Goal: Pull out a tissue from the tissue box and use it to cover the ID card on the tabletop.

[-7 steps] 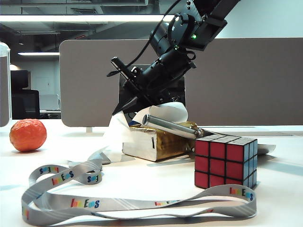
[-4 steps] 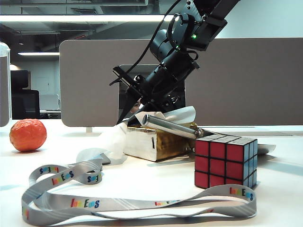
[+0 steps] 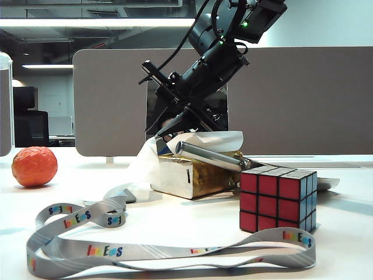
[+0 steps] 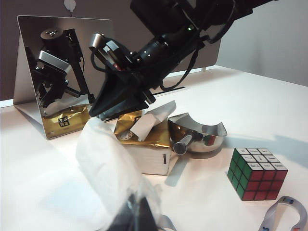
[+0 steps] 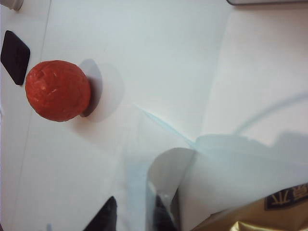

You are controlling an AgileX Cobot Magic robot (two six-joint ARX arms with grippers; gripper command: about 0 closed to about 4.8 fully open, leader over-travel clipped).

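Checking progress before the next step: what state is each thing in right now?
tissue box: next sheet poking up.
tissue: pulled out, draped from the tissue box onto the tabletop.
right gripper: open, above the tissue box, empty.
left gripper: low in its wrist view, closed, empty.
ID card: not visible.
lanyard: looped loose on the tabletop.
Rubik's cube: visible faces solved.

Orange ball (image 3: 34,167), Rubik's cube (image 3: 278,199), perhaps bowl (image 4: 198,135).

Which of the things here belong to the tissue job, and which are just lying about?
Job: tissue, tissue box, tabletop, right hand above the box.
Lying about: Rubik's cube, orange ball, steel bowl, left hand near the tissue.
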